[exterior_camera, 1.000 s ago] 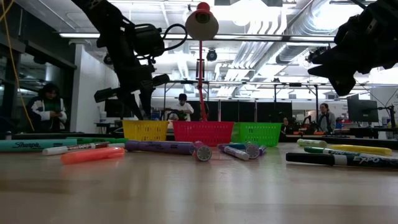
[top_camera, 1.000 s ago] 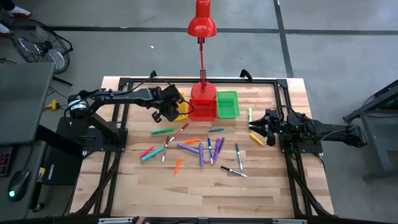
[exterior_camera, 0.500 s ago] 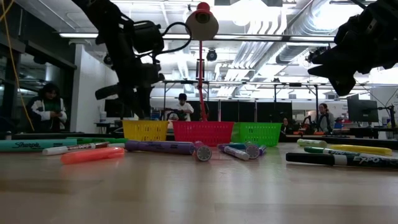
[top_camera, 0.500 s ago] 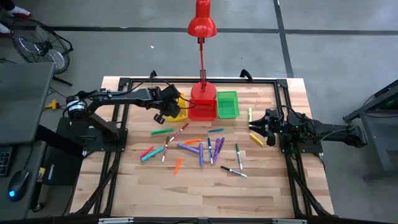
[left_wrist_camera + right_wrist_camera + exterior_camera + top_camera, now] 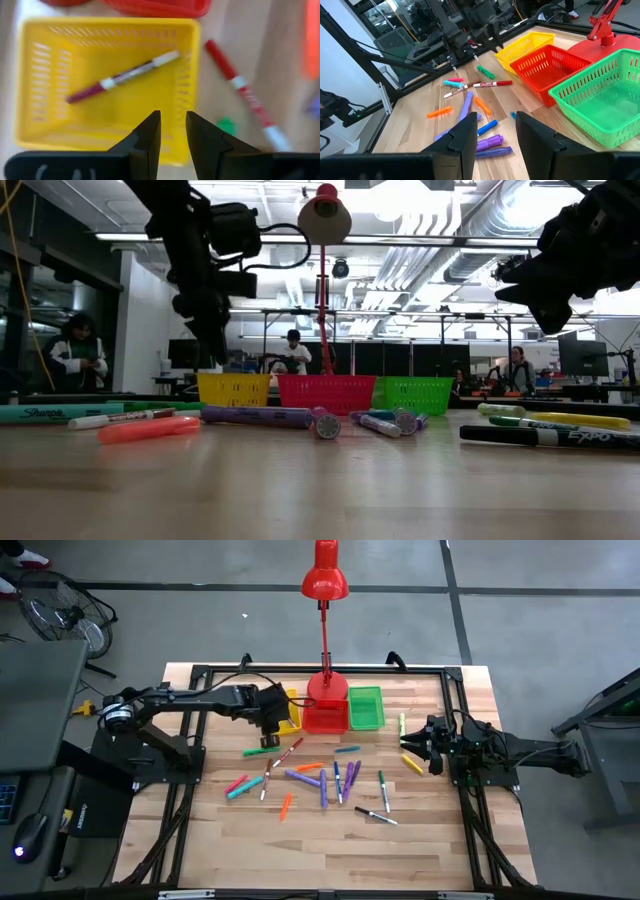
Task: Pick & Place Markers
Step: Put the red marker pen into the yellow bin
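Note:
Several capped markers (image 5: 320, 776) in many colours lie scattered flat on the wooden table's middle; they also show in the low view (image 5: 260, 417). One dark red marker with a white cap (image 5: 125, 77) lies slantwise on the floor of the yellow bin (image 5: 110, 27). My left gripper (image 5: 173, 122) hangs above that bin (image 5: 290, 712), pointing down, slightly open and holding nothing. My right gripper (image 5: 492, 135) hovers open above the table's right side (image 5: 415, 746), near a yellow and a green marker there.
The red bin (image 5: 325, 716) and green bin (image 5: 366, 707) stand in a row to the right of the yellow bin, toward the far edge. A red desk lamp (image 5: 325, 580) rises from its base behind the red bin. A red-and-white marker (image 5: 235, 82) lies just outside the yellow bin.
My left gripper has turned about its wrist while staying over the yellow bin. The slim thing that stuck out sideways from it in the low view is part of the gripper itself.

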Robot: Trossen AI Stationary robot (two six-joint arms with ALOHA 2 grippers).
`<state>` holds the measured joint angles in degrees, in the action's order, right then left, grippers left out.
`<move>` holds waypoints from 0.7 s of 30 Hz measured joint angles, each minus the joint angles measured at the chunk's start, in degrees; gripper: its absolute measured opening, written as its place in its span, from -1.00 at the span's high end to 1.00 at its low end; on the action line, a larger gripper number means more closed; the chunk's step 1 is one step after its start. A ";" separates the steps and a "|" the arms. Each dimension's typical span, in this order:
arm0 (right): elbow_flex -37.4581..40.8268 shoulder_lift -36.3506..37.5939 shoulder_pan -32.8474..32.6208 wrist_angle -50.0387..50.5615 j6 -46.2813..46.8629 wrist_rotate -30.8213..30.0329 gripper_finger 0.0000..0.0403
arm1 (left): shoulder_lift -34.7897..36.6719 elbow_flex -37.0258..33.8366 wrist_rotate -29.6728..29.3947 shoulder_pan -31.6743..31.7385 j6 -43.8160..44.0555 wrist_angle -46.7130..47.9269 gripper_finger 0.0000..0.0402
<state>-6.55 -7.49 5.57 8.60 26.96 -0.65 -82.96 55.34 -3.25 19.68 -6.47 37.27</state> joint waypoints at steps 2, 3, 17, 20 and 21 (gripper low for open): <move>0.01 0.00 0.02 0.00 0.00 -0.02 0.38 | 0.02 1.54 2.97 -0.11 6.00 1.28 0.56; 0.02 -0.02 0.00 0.00 0.01 0.00 0.38 | 0.02 2.18 3.89 -0.33 9.39 2.11 0.56; 0.02 -0.01 0.00 0.00 0.01 0.00 0.38 | -3.03 4.19 9.81 -7.37 38.77 4.49 0.56; 0.02 0.00 0.01 0.00 0.00 0.00 0.38 | -5.65 4.78 7.84 -9.59 40.45 5.12 0.56; 0.02 0.00 0.00 0.00 0.01 0.00 0.38 | -6.70 5.31 6.91 -10.24 41.20 5.06 0.56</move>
<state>-6.52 -7.49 5.56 8.60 26.97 -0.64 -89.66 60.64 3.66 9.45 34.73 42.33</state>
